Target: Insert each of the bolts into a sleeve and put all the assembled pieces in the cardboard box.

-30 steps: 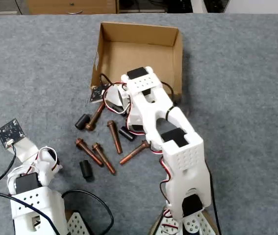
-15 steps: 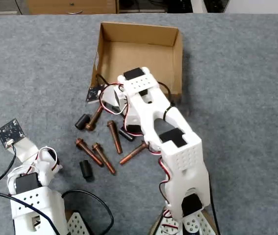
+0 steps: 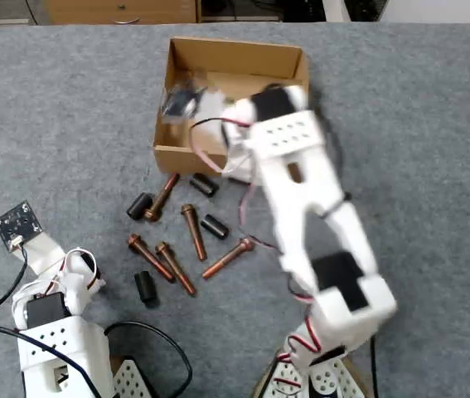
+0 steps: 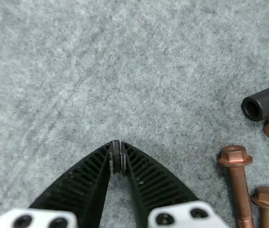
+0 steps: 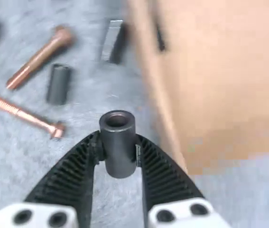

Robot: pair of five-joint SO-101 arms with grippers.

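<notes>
Right gripper (image 5: 118, 156) pinching 1 empty sleeve (image 5: 117, 142) at the box edge

The sleeve stands lengthwise between the jaws, bore open toward the wrist, with the cardboard box (image 5: 148, 85) wall just beside it. The 5 bolts (image 3: 193, 232) lie on the carpet (image 3: 417, 124) nearer the arms' bases. The left gripper (image 4: 116, 161), jaws pressed together on nothing, looks closer to them.
</notes>
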